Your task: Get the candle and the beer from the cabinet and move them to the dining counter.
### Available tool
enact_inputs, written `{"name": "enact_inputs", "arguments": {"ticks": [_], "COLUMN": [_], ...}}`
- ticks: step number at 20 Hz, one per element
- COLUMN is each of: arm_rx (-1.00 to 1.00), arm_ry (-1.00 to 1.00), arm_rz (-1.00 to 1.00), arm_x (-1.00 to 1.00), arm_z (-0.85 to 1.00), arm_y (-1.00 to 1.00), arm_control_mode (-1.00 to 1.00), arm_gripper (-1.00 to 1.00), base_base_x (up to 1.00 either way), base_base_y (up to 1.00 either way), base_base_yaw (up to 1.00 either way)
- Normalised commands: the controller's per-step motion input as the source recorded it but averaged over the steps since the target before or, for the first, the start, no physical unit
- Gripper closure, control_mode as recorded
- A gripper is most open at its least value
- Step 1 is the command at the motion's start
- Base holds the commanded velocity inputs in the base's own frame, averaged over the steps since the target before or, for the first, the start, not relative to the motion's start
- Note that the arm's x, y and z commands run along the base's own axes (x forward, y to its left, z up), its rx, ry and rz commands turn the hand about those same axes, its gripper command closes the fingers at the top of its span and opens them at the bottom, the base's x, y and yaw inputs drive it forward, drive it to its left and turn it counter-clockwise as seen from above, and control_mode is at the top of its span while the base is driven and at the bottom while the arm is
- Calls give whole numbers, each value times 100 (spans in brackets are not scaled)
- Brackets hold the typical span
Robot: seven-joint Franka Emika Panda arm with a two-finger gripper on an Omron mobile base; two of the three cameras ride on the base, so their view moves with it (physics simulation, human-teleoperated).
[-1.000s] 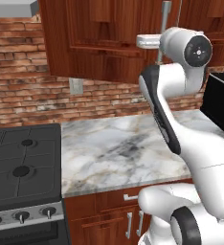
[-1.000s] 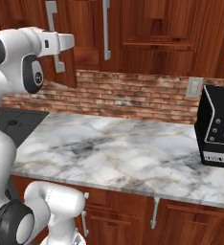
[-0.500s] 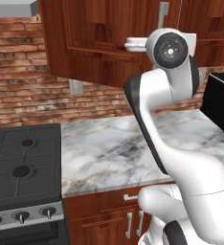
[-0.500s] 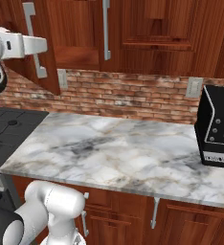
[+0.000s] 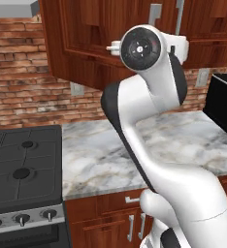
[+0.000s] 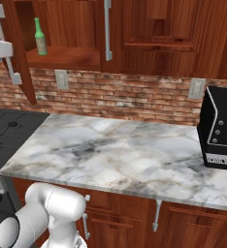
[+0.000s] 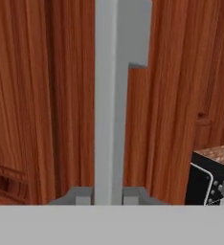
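Observation:
The cabinet [image 6: 154, 34] hangs over the brick wall, and its left door [image 6: 22, 58] stands swung out. My gripper [image 7: 108, 195] is shut on that door's long silver handle [image 7: 108, 95], which runs up between the two fingertips [image 7: 80, 195]. In the right base view my gripper [image 6: 8, 48] sits at the left edge on the same handle [image 6: 13, 72]. Inside the open cabinet the beer [image 6: 40, 36], a slim green bottle, stands upright on the shelf [image 6: 67, 57]. The candle and the dining counter are out of view.
A marble worktop [image 6: 120, 150] backed by red brick lies below the cabinet. A black appliance [image 6: 222, 131] stands at its right end, and a dark stove [image 5: 23, 164] adjoins it on the left. Drawer units with short handles [image 6: 156, 215] sit underneath.
The arm has swung left with the handle in its grip, pulling the door further out. The open compartment with the beer has come into sight.

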Motion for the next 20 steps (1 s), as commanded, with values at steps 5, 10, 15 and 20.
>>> {"name": "enact_inputs", "arguments": {"ticks": [5, 10, 15, 20], "arm_rx": [0, 0, 0, 2], "arm_ry": [0, 0, 0, 0], "arm_rz": [-6, -2, 0, -2], "arm_x": [-22, -3, -43, -63], "arm_z": [-5, -11, -9, -2], "arm_y": [35, 2, -23, -16], "arm_control_mode": [-100, -100, -100, -100], "arm_gripper": [-100, -100, -100, -100], "base_base_x": [0, 0, 0, 0], "base_base_y": [0, 0, 0, 0], "base_base_yaw": [0, 0, 0, 0]}}
